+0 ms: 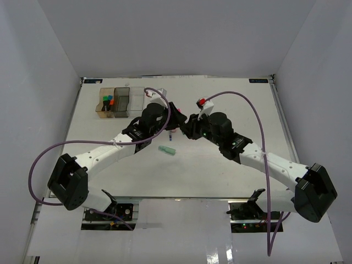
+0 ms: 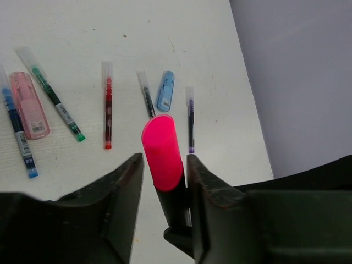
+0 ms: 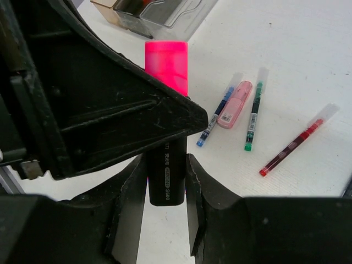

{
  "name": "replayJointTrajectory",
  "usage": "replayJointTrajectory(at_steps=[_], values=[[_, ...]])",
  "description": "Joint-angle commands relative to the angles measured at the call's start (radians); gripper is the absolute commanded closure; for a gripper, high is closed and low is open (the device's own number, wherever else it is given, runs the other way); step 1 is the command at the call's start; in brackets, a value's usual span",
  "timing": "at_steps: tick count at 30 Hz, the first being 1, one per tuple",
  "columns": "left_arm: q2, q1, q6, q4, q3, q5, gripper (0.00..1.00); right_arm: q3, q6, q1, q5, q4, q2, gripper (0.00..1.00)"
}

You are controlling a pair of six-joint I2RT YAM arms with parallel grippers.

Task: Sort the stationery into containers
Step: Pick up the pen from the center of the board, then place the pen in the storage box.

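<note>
A pink-capped black highlighter point(image 2: 162, 146) hangs in the air between both grippers over the table's middle. My right gripper point(image 3: 163, 165) is shut on its black barrel point(image 3: 166, 176). My left gripper point(image 2: 165, 159) is closed round the pink cap, with the left fingertip touching it and only a sliver of gap at the right. In the top view the two grippers meet, left gripper point(image 1: 175, 124) and right gripper point(image 1: 185, 125). The joined bins stand at the back left: amber point(image 1: 104, 104) with coloured-cap highlighters, dark grey point(image 1: 121, 102) and clear point(image 1: 136, 102).
Below lie thin pens: blue point(image 2: 19, 137), green point(image 2: 55, 102), red point(image 2: 107, 104), black point(image 2: 146, 99) and purple point(image 2: 190, 118). A pink piece point(image 2: 30, 104) and a blue piece point(image 2: 165, 91) lie among them. A mint piece point(image 1: 166, 150) lies nearer. A grey wall is on the right.
</note>
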Motion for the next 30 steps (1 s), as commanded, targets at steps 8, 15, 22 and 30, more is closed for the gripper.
replayJointTrajectory(at_steps=[8,15,22,30], values=[[-0.012,-0.014,0.061,-0.026,0.063,-0.048,0.88,-0.029,0.02,0.005,0.015,0.064,-0.036,0.54],[-0.012,0.056,0.213,-0.175,0.116,-0.134,0.89,-0.043,-0.04,0.005,0.053,-0.015,-0.058,0.1],[0.055,0.361,0.537,-0.353,0.241,-0.131,0.89,-0.089,-0.135,0.004,0.086,-0.123,-0.122,0.1],[0.311,0.667,0.804,-0.439,0.494,-0.178,1.0,-0.223,-0.172,0.005,0.098,-0.143,-0.234,0.1]])
